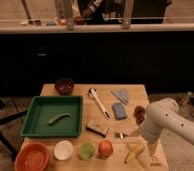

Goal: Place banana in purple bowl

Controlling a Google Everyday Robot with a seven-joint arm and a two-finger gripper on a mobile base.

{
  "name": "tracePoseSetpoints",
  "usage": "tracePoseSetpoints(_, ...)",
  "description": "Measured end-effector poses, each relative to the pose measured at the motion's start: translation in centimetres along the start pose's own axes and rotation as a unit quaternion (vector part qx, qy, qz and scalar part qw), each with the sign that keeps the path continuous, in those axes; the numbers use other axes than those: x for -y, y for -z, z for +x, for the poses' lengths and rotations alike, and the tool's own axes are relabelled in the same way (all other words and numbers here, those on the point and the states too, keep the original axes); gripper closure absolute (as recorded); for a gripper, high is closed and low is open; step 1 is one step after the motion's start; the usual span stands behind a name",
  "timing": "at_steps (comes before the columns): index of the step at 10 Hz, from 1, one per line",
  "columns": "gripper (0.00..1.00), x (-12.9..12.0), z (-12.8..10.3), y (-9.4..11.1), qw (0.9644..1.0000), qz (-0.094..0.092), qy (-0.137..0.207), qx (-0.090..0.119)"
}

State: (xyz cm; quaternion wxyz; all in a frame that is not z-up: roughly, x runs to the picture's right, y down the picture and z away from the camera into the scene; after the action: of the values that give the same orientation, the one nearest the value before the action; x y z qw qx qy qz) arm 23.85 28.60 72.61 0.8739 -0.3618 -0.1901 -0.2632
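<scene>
Your gripper (152, 151) hangs low over the near right corner of the table (82, 90), with its jaws spread wide and nothing between them. Just beside it, on the left in the view, the banana (134, 153) lies flat on the wood.

Expect the banana to be light, smooth-skinned and soft under pressure. Close gently across its thick middle, with the jaws square to the curve (a pinch near a tip would likely let it swivel).

Farther out on that side sit an orange fruit (105, 148) and a green bowl (86, 151). The purple bowl (64, 86) stands well apart from the gripper, at the table's far edge beyond the green tray (42, 111).
</scene>
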Motion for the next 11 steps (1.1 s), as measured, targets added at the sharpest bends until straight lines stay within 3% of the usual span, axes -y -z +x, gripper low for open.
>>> tracePoseSetpoints(3,0.2,-0.7,0.0,-1.4,0.9983,0.052,0.004,0.024)
tracePoseSetpoints(5,0.2,-0.6,-0.1,-2.1,0.9965,0.072,0.015,0.039)
tracePoseSetpoints(7,0.2,-0.5,-0.1,-3.0,0.9953,0.079,0.02,0.052)
tracePoseSetpoints(11,0.2,-0.5,0.3,-4.3,0.9945,0.075,0.024,0.069)
